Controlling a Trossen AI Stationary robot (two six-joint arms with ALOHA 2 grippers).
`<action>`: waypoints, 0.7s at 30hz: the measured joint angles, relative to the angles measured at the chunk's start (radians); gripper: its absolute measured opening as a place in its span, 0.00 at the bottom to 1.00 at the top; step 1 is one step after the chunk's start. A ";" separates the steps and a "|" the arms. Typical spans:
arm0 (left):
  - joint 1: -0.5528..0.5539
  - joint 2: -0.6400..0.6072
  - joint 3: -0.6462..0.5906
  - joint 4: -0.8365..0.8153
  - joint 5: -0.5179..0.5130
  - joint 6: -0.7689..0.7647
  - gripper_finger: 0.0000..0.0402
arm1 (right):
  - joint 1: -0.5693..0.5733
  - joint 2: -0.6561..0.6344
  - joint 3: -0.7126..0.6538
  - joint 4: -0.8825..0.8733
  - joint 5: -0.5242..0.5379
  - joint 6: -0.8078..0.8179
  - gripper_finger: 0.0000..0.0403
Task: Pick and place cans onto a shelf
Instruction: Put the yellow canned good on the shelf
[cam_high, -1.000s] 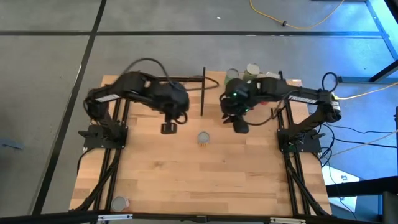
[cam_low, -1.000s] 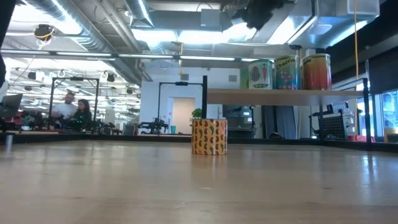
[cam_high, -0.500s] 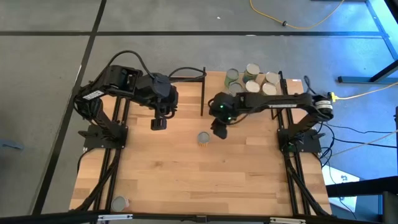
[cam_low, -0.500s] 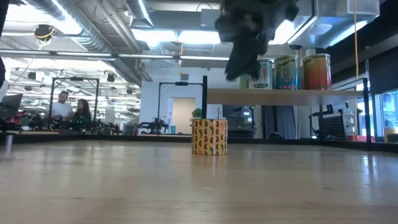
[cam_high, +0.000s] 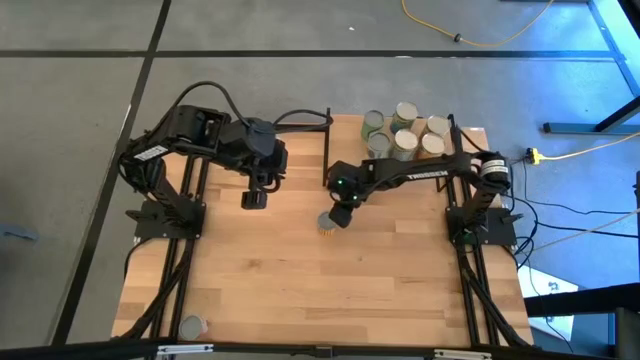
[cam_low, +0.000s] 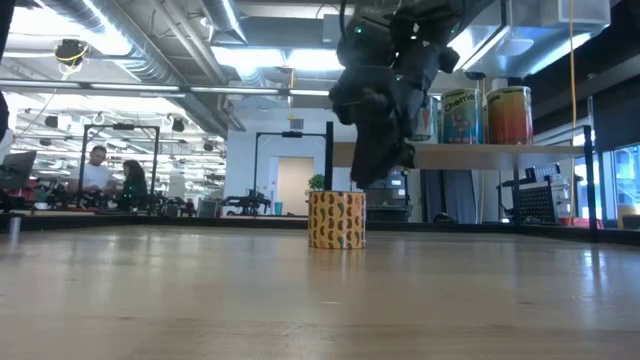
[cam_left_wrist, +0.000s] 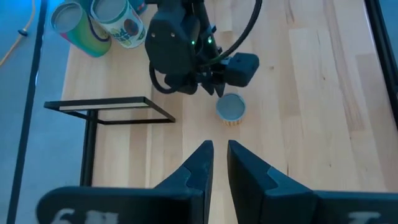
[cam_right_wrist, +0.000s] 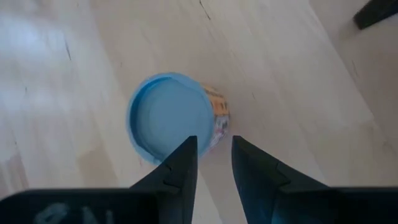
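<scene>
Yellow with dark speckles, the lone can (cam_low: 337, 219) stands upright just right of centre in the low view, its long axis vertical and its pale lid facing straight up; in the high view it sits at mid-frame on the wooden surface (cam_high: 300, 290). The right gripper (cam_high: 338, 215) hangs just above and beside it, not touching, fingers (cam_right_wrist: 180, 163) released with only a narrow gap between them, which looks slimmer than the can's body. Six other cans (cam_high: 405, 133) cluster on the shelf (cam_low: 460, 153) toward the upper right of the high view, and one more rests at the lower left corner. The left gripper (cam_left_wrist: 214, 163) waits over the upper left of the surface, fingers parted a little and carrying nothing. I'd judge the can stiff and fairly light, its smooth label likely slippery, so the hold wants to be across the round side wall around mid-height, square to the axis, to keep it from tipping or sliding out.
</scene>
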 joint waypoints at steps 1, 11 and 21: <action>0.000 0.000 0.000 0.000 0.000 0.000 0.10 | 0.001 0.006 0.000 0.011 0.000 0.000 0.25; 0.013 0.000 0.000 0.000 0.001 0.001 0.10 | 0.002 0.063 0.000 0.040 -0.001 -0.001 0.25; 0.013 0.000 0.000 0.000 0.000 0.000 0.10 | 0.007 0.106 0.006 0.082 0.002 -0.005 0.16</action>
